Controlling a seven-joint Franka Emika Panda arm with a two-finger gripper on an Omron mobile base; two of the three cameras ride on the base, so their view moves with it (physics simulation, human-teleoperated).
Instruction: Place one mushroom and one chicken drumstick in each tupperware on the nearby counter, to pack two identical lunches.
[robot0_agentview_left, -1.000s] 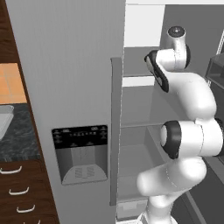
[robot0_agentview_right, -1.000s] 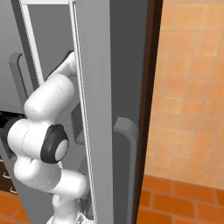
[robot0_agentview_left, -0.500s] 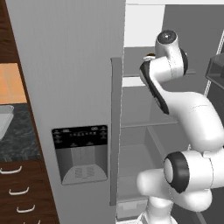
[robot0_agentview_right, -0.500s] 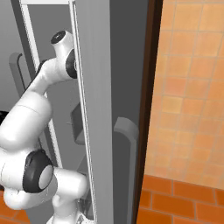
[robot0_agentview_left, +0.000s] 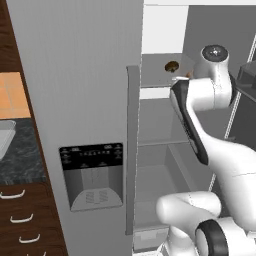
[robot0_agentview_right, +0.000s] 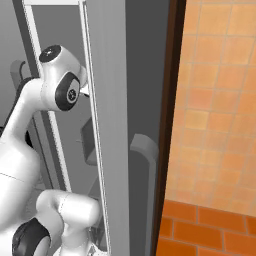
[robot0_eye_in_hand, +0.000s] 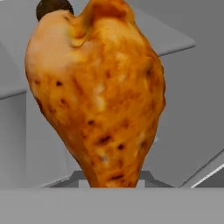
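hand view: chicken drumstick (robot0_eye_in_hand: 98, 92) between fingers

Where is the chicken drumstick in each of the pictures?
Left base view: I cannot pick it out; the arm covers the upper fridge shelf there.
Right base view: not in it.
Hand view: the chicken drumstick is huge in the middle, gripped at its narrow lower end.
Shared landmark: the mushroom on the upper fridge shelf peeks over the drumstick's top left in the hand view.

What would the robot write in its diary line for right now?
place: open fridge | gripper: shut on chicken drumstick | mushroom: on upper fridge shelf | packing: not yet done
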